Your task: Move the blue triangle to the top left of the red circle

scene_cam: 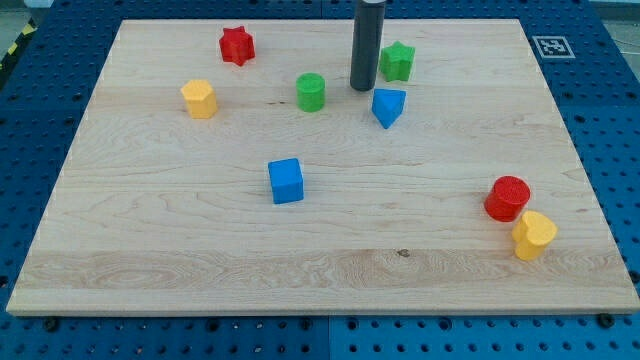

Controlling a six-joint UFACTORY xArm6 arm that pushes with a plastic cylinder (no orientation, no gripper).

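Note:
The blue triangle [388, 106] lies on the wooden board [180, 250], right of centre in the upper part. The red circle [508, 197] sits far off at the lower right. My tip [362, 86] rests on the board just up and left of the blue triangle, a small gap away, between the green circle [311, 92] and the green star [397, 61].
A yellow block [533, 235] touches the red circle on its lower right. A blue cube [286, 181] sits near the board's middle. A red star [237, 45] and a yellow block [199, 99] are at the upper left.

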